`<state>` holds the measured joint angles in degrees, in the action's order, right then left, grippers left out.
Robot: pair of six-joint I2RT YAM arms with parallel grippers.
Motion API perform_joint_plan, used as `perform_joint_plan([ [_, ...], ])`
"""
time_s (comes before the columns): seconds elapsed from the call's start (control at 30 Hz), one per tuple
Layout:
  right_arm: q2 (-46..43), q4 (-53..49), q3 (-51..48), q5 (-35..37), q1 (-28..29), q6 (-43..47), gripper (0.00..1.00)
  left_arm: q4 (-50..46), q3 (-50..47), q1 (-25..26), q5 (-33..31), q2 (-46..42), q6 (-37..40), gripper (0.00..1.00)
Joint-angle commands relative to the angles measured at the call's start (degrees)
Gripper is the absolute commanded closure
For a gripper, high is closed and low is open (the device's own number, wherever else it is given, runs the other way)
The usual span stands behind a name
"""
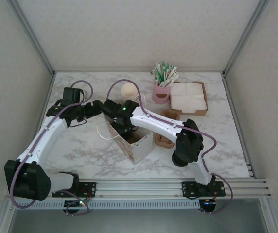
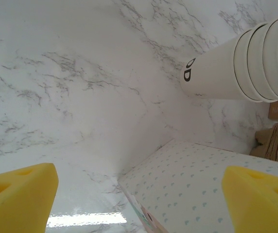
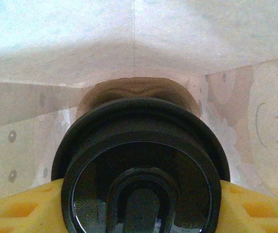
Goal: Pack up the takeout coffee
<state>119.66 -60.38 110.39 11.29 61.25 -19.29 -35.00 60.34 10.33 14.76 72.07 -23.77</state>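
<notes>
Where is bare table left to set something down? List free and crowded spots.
Free: the marble between the left arm and the bag; the strip right of the right arm, below the napkin tray. Crowded: the back, with cup stack, stick holder and tray; the centre, around the bag.

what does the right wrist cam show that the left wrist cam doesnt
Right wrist: the takeout coffee, lid toward the camera, gripped by the right gripper down inside the paper bag, with the bag's inner walls around it.
Left wrist: the marble table, the stack of cream cups beyond the bag's patterned outer face, and the open left gripper with nothing in it.
Both: the bag, and yellow fingers at the lower corners.
</notes>
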Motion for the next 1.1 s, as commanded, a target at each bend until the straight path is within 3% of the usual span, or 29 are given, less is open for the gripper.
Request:
perform_joint_plan([
  [0.0, 5.0, -5.3, -5.5, -3.6, -0.3, -1.8, 0.46, -0.8, 1.6, 0.6, 0.8, 0.2, 0.5, 0.13],
  [0.47, 6.1, -3.3, -10.7, -4.8, -0.2, -2.6, 0.46, -0.8, 1.7, 0.7, 0.8, 0.1, 0.5, 0.13],
  [0.9, 1.3, -6.1, -2.1, -1.3, -0.3, -3.0, 0.39, -0.9, 1.7, 0.9, 0.6, -0.2, 0.5, 0.13],
  [1.07, 0.6, -7.0, 0.6, -1.0, -0.2, -2.9, 0.31, -0.9, 1.7, 1.0, 0.5, -0.2, 0.6, 0.13],
])
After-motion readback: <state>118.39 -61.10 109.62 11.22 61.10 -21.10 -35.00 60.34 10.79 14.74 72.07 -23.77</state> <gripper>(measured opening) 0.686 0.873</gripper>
